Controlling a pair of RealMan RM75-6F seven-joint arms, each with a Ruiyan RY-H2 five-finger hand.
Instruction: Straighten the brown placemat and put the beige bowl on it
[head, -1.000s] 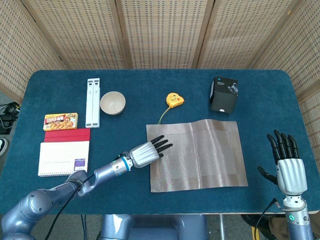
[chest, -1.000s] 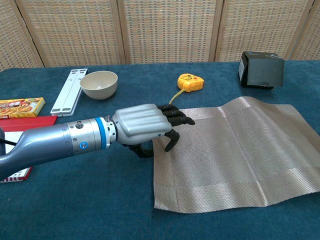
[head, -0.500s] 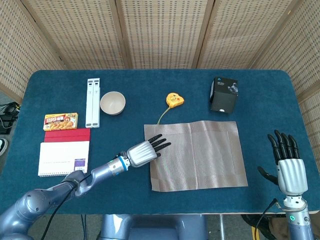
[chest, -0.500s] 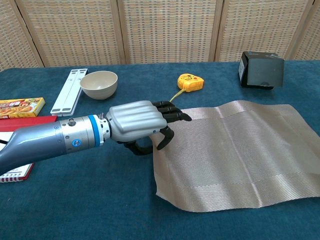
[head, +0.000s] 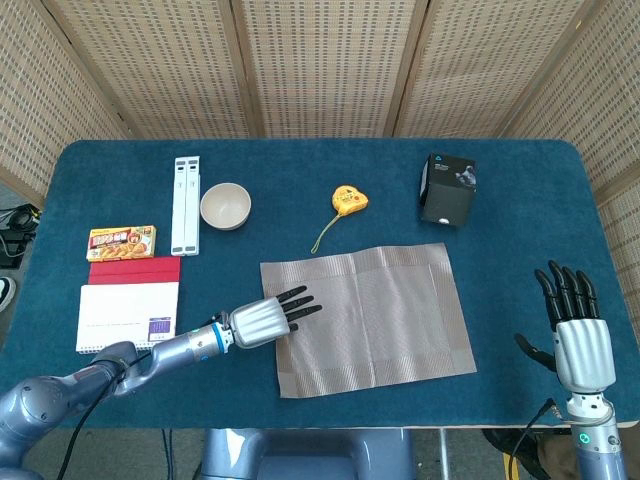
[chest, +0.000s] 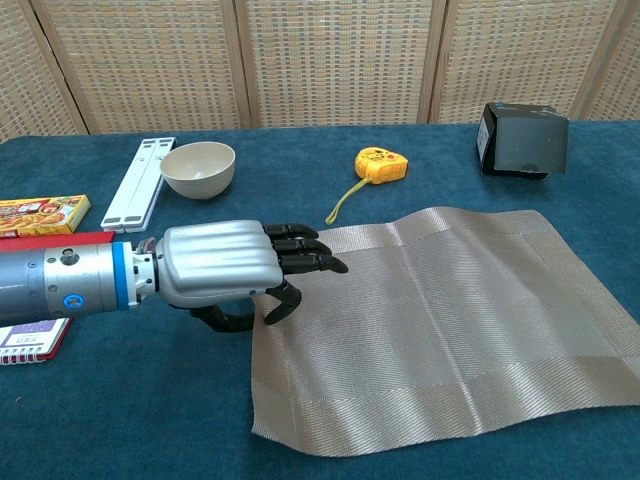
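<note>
The brown placemat (head: 370, 315) lies slightly skewed on the blue table, its left edge under my left hand (head: 262, 320). In the chest view my left hand (chest: 225, 270) pinches the placemat (chest: 440, 300) at its left edge, fingers lying on top and the thumb curled at the rim. The beige bowl (head: 225, 206) stands upright and empty at the back left, apart from the mat; the chest view has the bowl (chest: 198, 168) beyond my hand. My right hand (head: 580, 340) hovers off the table's front right corner, fingers spread, holding nothing.
A yellow tape measure (head: 348, 199) with its strap lies just behind the mat. A black box (head: 447, 188) stands at the back right. A white strip (head: 186, 205) lies left of the bowl, with a snack box (head: 121, 243) and notebooks (head: 128, 310) at the left.
My left hand has pulled back to the left and toward the front, dragging the placemat with it. The mat now lies flatter and clear of the tape measure's strap. The right hand is still.
</note>
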